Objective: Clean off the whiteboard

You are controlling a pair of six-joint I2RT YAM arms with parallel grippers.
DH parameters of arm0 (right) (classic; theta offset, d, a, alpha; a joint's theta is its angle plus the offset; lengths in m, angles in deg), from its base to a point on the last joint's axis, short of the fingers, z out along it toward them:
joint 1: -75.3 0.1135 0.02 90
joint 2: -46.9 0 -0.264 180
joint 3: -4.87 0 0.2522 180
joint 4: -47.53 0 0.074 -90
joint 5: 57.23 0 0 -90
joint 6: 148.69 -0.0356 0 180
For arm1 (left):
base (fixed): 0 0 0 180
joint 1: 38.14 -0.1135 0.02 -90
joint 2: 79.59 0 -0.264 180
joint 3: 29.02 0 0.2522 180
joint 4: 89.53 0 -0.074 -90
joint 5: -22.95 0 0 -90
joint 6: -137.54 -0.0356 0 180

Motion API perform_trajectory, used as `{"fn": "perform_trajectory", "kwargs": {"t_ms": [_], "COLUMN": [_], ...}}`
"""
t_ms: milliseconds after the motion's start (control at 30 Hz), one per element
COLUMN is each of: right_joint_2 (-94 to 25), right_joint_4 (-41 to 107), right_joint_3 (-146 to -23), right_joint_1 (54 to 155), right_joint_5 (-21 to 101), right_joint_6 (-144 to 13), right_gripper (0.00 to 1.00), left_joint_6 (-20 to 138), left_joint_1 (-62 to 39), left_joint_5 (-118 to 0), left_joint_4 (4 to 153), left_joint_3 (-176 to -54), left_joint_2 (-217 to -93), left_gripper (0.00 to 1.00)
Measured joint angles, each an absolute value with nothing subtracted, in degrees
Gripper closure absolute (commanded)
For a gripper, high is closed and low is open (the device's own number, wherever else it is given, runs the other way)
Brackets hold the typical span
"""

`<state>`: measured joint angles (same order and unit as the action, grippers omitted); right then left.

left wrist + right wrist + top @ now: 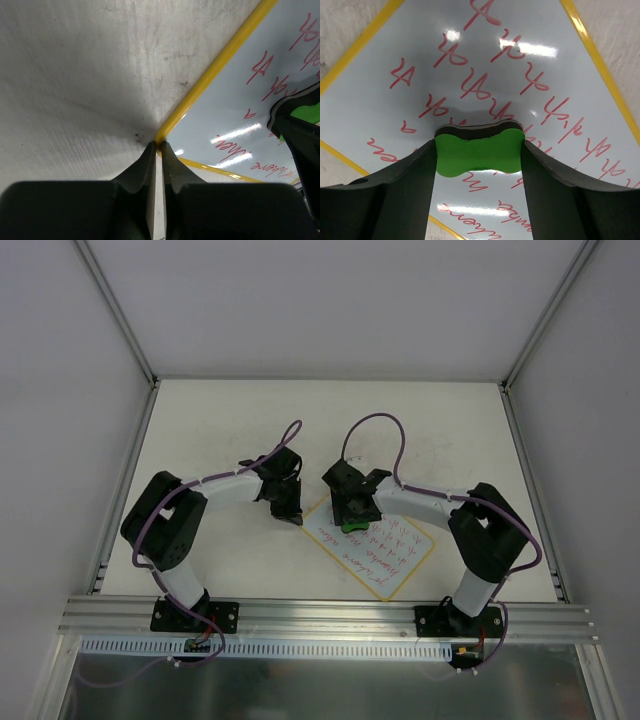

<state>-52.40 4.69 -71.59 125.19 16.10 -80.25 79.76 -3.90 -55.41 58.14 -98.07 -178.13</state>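
The yellow-rimmed whiteboard [385, 558] lies flat, skewed, covered in red handwriting.

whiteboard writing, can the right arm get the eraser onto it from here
Likely yes: the right gripper holds the green eraser directly over red writing on the whiteboard, nothing between. The left gripper sits shut at the board's corner, off that path.
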Motion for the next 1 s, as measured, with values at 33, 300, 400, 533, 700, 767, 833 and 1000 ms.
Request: {"fn": "perform_trajectory", "kwargs": {"t_ms": [33,300,400,533,700,767,833,1000], "right_joint_2": [-52.4,-52.4,-51.1,-46.1,-41.6,-41.6,-42.3,-47.7], "right_joint_4": [4.7,4.6,5.6,6.2,6.0,5.9,5.5,4.3], "right_joint_3": [-71.6,-71.6,-70.0,-64.6,-60.1,-60.1,-60.6,-66.3], "right_joint_1": [125.3,125.4,123.8,117.8,112.2,112.4,113.3,116.4], "right_joint_5": [16.1,16.1,17.0,17.8,17.6,17.1,16.3,16.0], "right_joint_6": [-80.2,-81.1,-82.4,-84.2,-85.6,-85.7,-85.7,-85.7], "right_gripper": [0.65,0.65,0.65,0.65,0.66,0.66,0.66,0.66], "left_joint_6": [80.1,82.1,82.9,83.6,84.2,84.2,84.2,84.2], "left_joint_1": [-3.8,-2.8,-2.8,-2.8,-2.8,-2.8,-2.8,-2.7], "left_joint_5": [-55.6,-58.9,-59.2,-59.5,-59.6,-59.6,-59.6,-59.8], "left_joint_4": [58.1,57.6,57.6,57.7,57.8,57.8,57.8,57.9], "left_joint_3": [-98.0,-97.6,-97.4,-97.0,-96.9,-96.9,-96.9,-96.5], "left_joint_2": [-178.0,-177.4,-177.2,-177.0,-176.9,-176.8,-176.8,-176.4], "left_gripper": [1.00,1.00,1.00,1.00,1.00,1.00,1.00,1.00]}}
